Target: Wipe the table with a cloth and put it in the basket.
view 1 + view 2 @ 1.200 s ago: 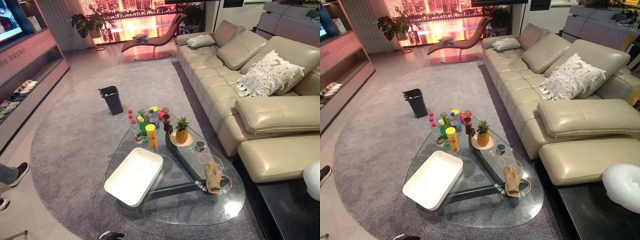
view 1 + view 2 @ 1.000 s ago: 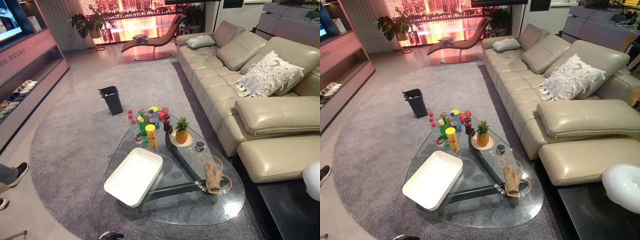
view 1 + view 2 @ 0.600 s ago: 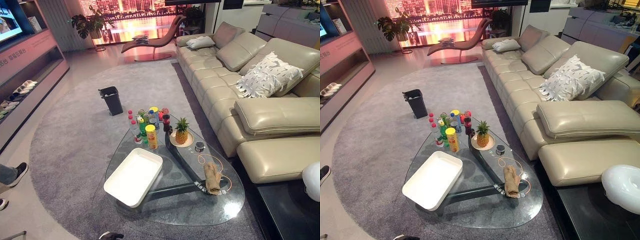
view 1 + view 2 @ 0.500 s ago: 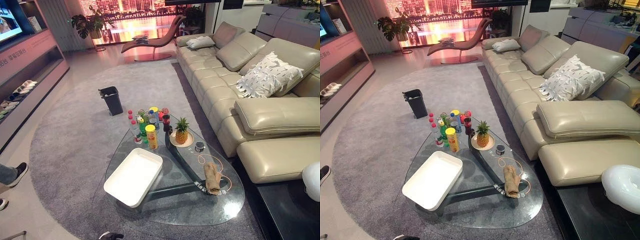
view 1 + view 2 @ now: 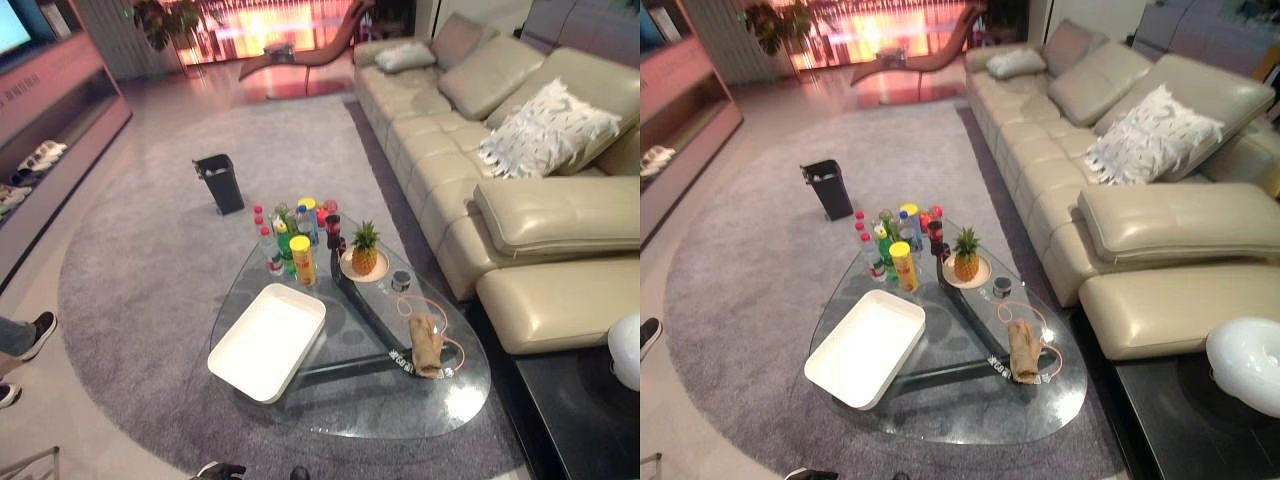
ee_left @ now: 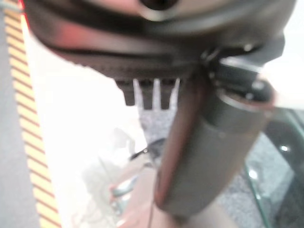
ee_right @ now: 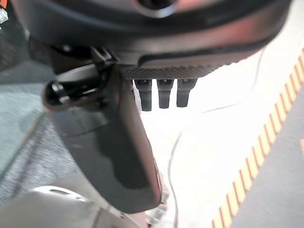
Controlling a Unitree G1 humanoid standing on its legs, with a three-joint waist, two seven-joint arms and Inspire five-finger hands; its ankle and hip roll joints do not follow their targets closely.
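A crumpled tan cloth point(image 5: 426, 344) lies on the right part of the glass coffee table point(image 5: 380, 412), inside a loop of orange cord, with neither hand touching it. A white rectangular tray point(image 5: 268, 341) rests on the table's left part. A black open basket point(image 5: 220, 183) stands on the grey rug beyond the table. In the left wrist view my left hand point(image 6: 209, 142) hangs over the floor with straight fingers, holding nothing. My right hand point(image 7: 109, 147) hangs the same way in the right wrist view, with nothing in it.
Several bottles and cans point(image 5: 290, 238) crowd the table's far end, beside a pineapple point(image 5: 364, 250) on a plate and a small dark jar point(image 5: 401, 281). A beige sofa point(image 5: 480, 150) runs along the right. A person's shoes point(image 5: 35, 330) stand at the left.
The whole picture has shifted: the camera has tipped down and the table sits slightly higher in view. Nothing on the table has moved.
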